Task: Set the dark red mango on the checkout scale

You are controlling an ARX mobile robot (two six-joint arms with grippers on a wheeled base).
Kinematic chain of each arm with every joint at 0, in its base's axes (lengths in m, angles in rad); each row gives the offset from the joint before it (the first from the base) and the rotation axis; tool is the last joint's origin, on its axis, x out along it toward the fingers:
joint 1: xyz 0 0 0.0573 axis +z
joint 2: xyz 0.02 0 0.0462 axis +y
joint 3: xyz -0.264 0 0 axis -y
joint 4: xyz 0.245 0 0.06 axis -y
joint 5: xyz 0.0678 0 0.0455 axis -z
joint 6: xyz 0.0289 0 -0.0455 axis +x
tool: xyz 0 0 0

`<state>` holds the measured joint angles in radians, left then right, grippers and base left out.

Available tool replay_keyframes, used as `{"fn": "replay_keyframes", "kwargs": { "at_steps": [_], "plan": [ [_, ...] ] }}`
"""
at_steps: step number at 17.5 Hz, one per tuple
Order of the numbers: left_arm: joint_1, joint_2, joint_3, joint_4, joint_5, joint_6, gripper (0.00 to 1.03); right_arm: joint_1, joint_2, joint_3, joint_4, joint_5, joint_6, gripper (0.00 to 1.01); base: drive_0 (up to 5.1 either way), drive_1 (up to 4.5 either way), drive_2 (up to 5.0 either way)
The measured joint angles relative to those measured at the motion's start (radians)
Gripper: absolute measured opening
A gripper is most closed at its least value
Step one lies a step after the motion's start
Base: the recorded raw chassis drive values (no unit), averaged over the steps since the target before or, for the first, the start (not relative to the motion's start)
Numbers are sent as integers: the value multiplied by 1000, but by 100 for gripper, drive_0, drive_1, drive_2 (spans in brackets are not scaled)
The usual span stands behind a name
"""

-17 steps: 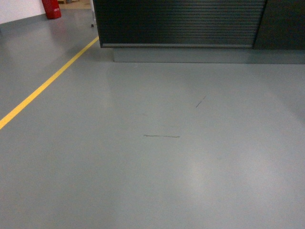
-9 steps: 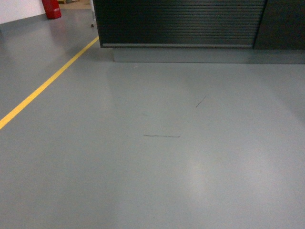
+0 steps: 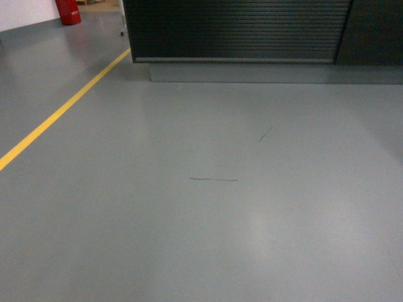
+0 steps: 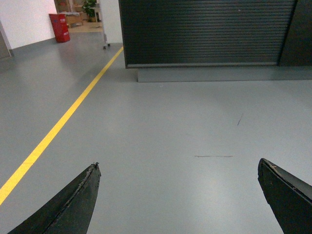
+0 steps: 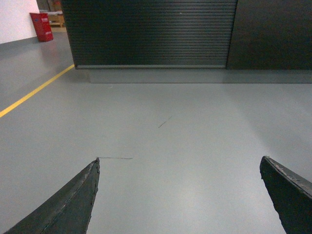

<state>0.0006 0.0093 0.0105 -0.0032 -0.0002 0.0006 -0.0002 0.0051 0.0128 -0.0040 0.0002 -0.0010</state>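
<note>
While your robot faces the checkout (image 3: 239, 28), both grippers hang spread wide with nothing in them.

From the head view you see only the checkout's ribbed black front across the top, a grey plinth under it, and grey floor (image 3: 201, 239) stretching toward you; a yellow line (image 3: 56, 116) runs off to the left of the checkout, a red object (image 3: 68, 11) stands far beyond that corner, and neither arm shows. Through the left wrist view your left gripper (image 4: 180, 195) has its two dark fingers (image 4: 73, 204) far apart over bare floor, the checkout ahead. Through the right wrist view your right gripper (image 5: 180, 195) is equally splayed and grasps nothing, the checkout straight ahead. You cannot find the dark red mango or the scale in any view.
</note>
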Motion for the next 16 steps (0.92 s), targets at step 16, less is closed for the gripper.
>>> {"fn": "replay_keyframes", "kwargs": {
  "at_steps": [16],
  "plan": [
    [0, 0, 0, 0, 0, 0, 98, 0, 0, 0, 0, 0, 0, 98, 0, 183, -183]
  ]
}}
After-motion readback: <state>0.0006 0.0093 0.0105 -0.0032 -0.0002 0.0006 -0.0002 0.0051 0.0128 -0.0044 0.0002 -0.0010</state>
